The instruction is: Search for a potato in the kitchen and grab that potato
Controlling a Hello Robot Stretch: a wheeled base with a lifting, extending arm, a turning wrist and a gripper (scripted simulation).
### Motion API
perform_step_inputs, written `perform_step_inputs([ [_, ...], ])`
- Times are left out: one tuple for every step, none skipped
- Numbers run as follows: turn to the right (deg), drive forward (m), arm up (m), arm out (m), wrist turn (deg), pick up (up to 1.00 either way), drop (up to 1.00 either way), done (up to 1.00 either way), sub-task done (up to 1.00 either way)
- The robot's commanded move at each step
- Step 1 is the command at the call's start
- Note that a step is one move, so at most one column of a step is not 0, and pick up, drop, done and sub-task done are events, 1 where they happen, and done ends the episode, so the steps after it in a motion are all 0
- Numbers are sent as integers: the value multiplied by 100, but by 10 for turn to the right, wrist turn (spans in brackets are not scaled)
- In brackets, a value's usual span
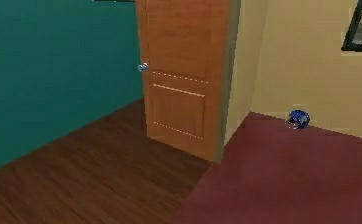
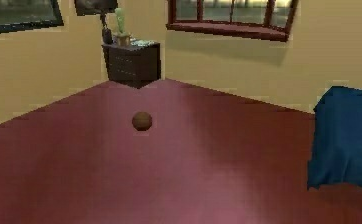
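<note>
A small round brown ball-like thing (image 2: 142, 121) lies on the dark red carpet (image 2: 189, 160) in the arm side view, left of the middle; I cannot tell what it is. In the forward view a small blue round object (image 1: 299, 119) sits on the carpet against the yellow wall at the right.
An orange wooden door (image 1: 184, 70) with a round knob (image 1: 142, 67) stands ajar beside a teal wall (image 1: 59, 70); wood floor (image 1: 99, 160) lies before it. A dark nightstand (image 2: 133, 62) with a green item stands by the far wall. A blue bed (image 2: 344, 135) is at the right, windows (image 2: 229, 18) above.
</note>
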Motion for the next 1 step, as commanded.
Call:
perform_step_inputs([
  [-90,0,0,0,0,0,0,0,0],
])
